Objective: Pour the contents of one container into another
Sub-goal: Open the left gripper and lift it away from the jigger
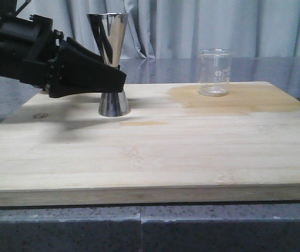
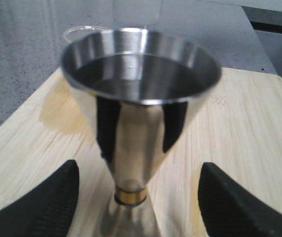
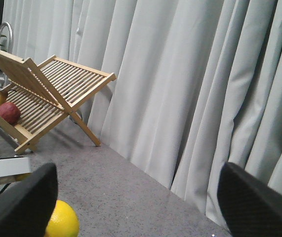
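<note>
Jigger [image 1: 112,63], shiny steel hourglass, stood on a pale bamboo board [image 1: 155,157] atop the speckled grey bench [image 1: 139,228], between the left hand's [image 2: 138,207] spread fingers; clear glass beaker [image 1: 214,72] beyond, before grey curtains [image 1: 218,26].

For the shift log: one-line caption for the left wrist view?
Open left gripper straddles the steel jigger on the wooden board.

Jigger [image 1: 111,63] between open left tool [image 2: 138,207] fingers; beaker [image 1: 214,72] well apart.

Left claw [image 1: 119,80] hides jigger [image 1: 111,63] waist; beaker [image 2: 84,30] well right of jigger.
</note>
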